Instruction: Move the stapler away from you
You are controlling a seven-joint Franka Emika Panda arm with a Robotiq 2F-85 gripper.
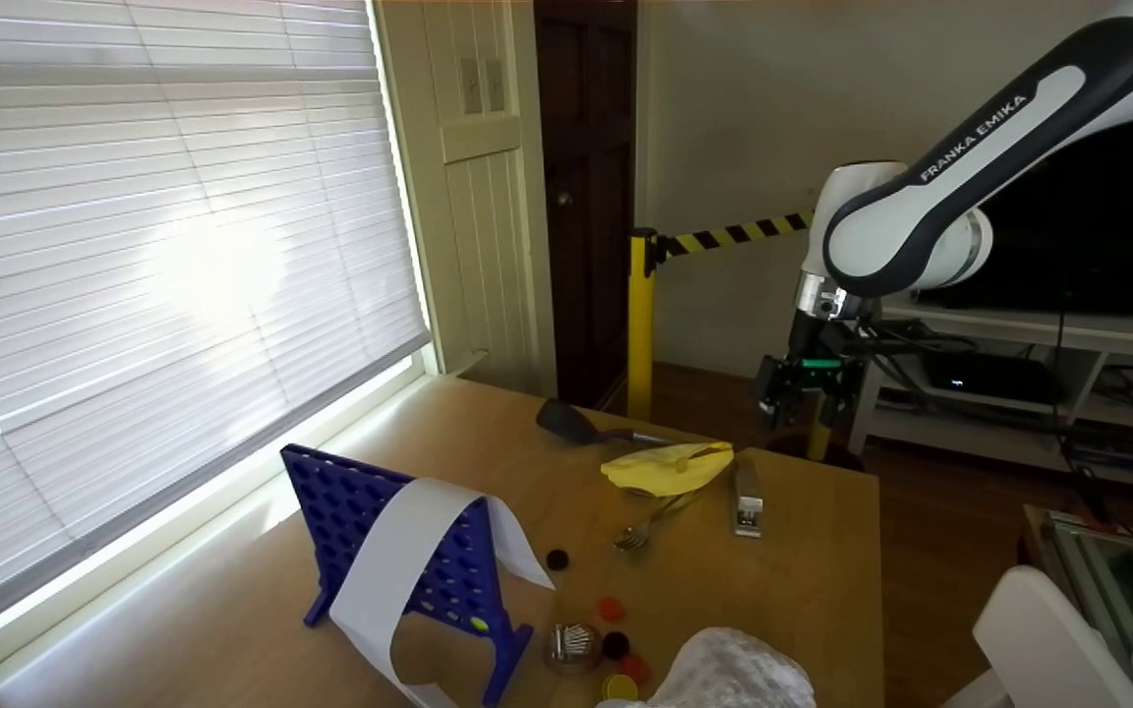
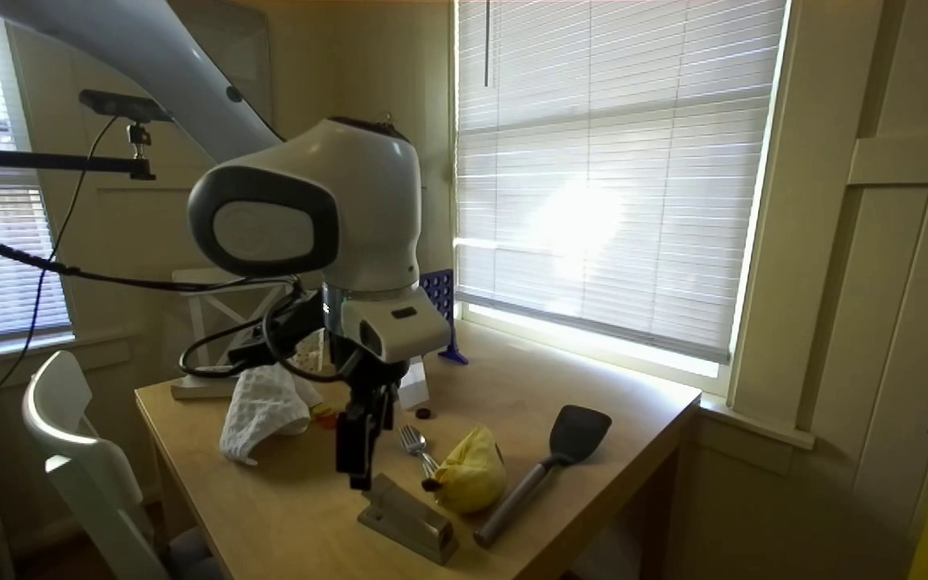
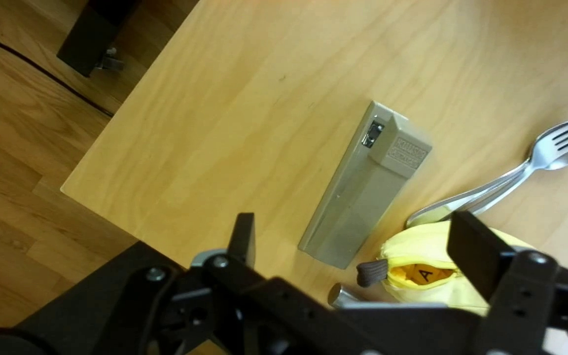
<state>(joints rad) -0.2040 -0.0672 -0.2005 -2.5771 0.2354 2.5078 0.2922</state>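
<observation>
In an exterior view, the stapler [image 1: 747, 500] lies on the counter [image 1: 817, 585] near its edge, beside a yellow pouch [image 1: 670, 470]; the pincer [image 1: 802, 411] hangs higher and apart from it. A blue board [image 1: 350, 501] draped with a white paper strip [image 1: 394, 551] stands farther along the counter. In an exterior view, the pouch lies between the stapler and a spatula [image 2: 579, 435]; a white cloth [image 2: 267, 415] rests farther back. In the wrist view, the pincer is spread wide, its fingers [image 3: 476, 256] well apart; the stapler rests on its base, front end pointing away from them, between the counter's corner and a fork [image 3: 543, 155]. The pouch gapes around an orange piece [image 3: 424, 274] marked A.
</observation>
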